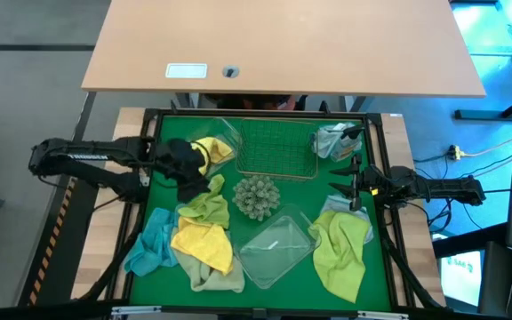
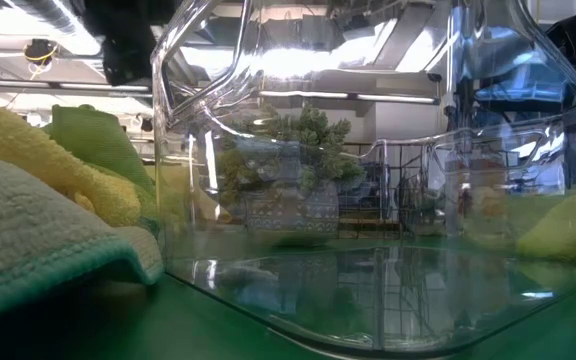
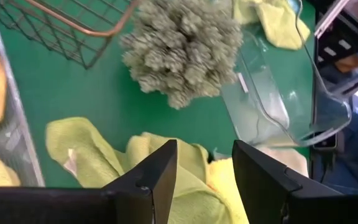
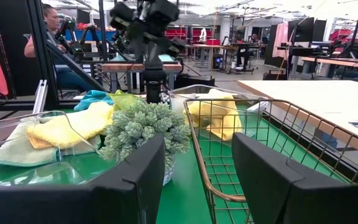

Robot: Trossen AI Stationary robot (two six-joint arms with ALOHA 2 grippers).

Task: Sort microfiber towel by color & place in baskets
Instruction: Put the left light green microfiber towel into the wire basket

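Closest to me on the green mat [image 1: 265, 178], a clear plastic tub [image 1: 276, 246] lies tilted near the front edge, nothing visible inside it. Left of it I see a pile of towels: a bright yellow one [image 1: 204, 244] on top of a pale sage one [image 1: 216, 277], with a light blue towel [image 1: 152, 247] at the pile's left edge. Right of the tub, a lime green towel [image 1: 340, 252] is spread out, partly over a grey-blue cloth [image 1: 334, 206].

Farther back, a spiky grey-green ball [image 1: 256, 196] sits mid-mat, just behind the tub. Beside it on the left lies a crumpled lime towel [image 1: 206, 203]. My left gripper [image 3: 204, 171] hangs right above that crumpled towel; its fingers [image 3: 159, 171] stand parted with nothing between them. My right gripper [image 1: 351, 182] hovers at the mat's right side, just behind the lime green towel and grey-blue cloth, pointing across at the ball; its fingers [image 4: 135, 177] are partly open and hold nothing.

At the back, the wire-mesh basket [image 1: 276, 148] stands in the middle, no towel in it as far as I can see. A second clear tub [image 1: 216, 147] touches its left side with a yellow towel [image 1: 212, 151] in it. Right of the basket, another pale cloth [image 1: 334, 139] is bunched in the back right corner.

Beyond the mat stands a tan table [image 1: 283, 44], and a person [image 4: 50, 37] sits in the room behind.
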